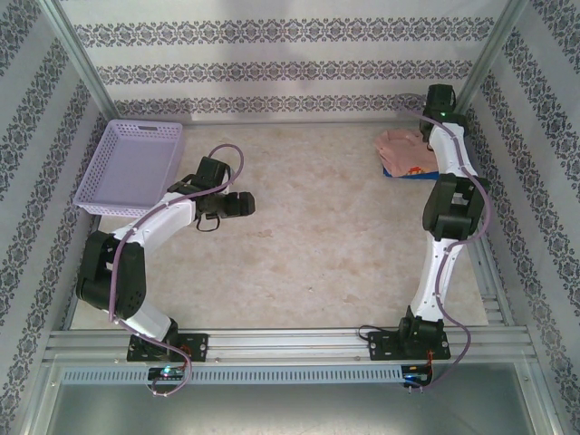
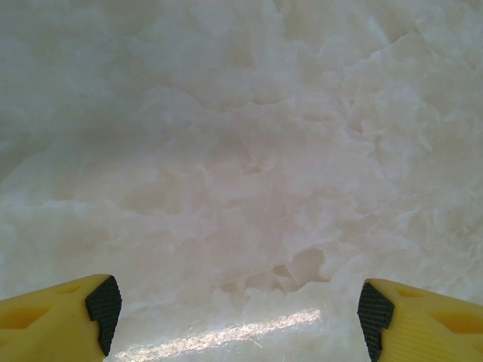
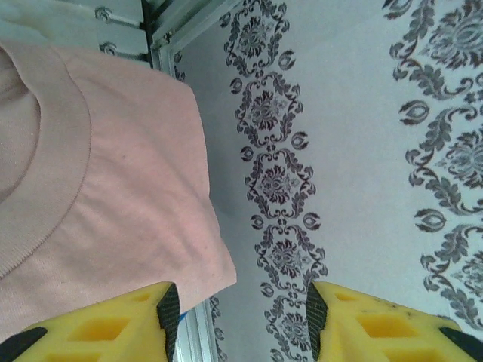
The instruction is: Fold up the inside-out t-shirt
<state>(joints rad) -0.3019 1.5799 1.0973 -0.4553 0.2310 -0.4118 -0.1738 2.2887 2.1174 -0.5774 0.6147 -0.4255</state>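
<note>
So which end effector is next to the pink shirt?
The right end effector, by the pink t-shirt in the far right corner; the left end effector is over bare table.

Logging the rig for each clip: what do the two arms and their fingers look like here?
The left arm and right arm have white links with black joints and black bases. A lilac cable loops along each. The fingers are yellow and blocky, with black pads at the tips.
</note>
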